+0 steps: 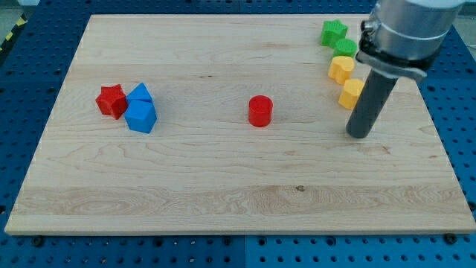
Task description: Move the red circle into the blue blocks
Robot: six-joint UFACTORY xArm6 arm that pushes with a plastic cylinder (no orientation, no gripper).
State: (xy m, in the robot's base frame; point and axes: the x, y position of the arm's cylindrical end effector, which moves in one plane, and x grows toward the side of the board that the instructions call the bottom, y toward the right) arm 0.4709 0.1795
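Observation:
The red circle [260,111] stands near the board's middle. Two blue blocks sit at the view's left: a smaller blue one [139,94] and a larger blue one [140,117] just below it, touching. A red star [111,100] touches them on their left side. My tip [358,135] rests on the board well to the right of the red circle, apart from it, just below the lower yellow block.
At the view's top right lie a green star [334,32], a green block [346,48], a yellow block [341,68] and a second yellow block [350,93] beside the rod. The wooden board [238,201] lies on a blue perforated table.

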